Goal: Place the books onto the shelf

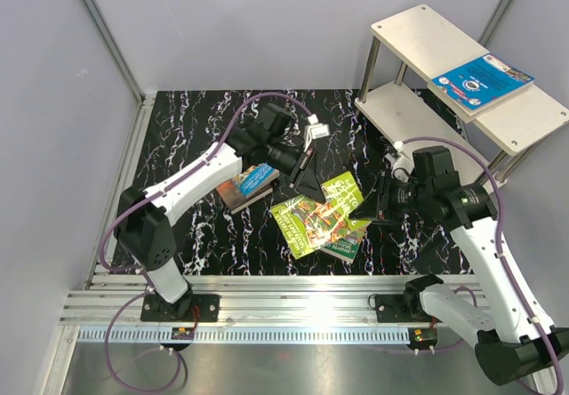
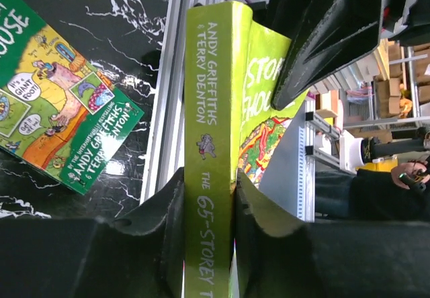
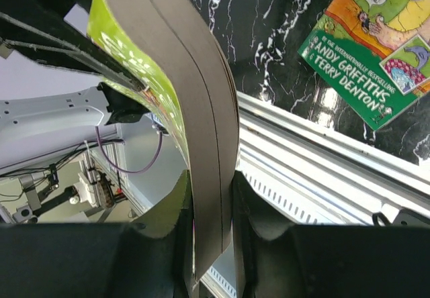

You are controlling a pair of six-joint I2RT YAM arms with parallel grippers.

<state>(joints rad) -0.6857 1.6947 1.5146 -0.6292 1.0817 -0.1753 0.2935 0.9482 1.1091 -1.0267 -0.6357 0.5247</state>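
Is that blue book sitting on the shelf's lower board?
No, the blue book lies on the shelf's top board.

Bright, even overhead light with soft shadows. Glare streaks the metal rail (image 1: 293,310) along the table's (image 1: 187,137) near edge. Wrist views blur close up.

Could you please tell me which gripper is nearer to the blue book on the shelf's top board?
Right. The right gripper, gripping the lime book by its pages, is beside the shelf that bears the blue book; the left gripper, on the spine, is farther left.
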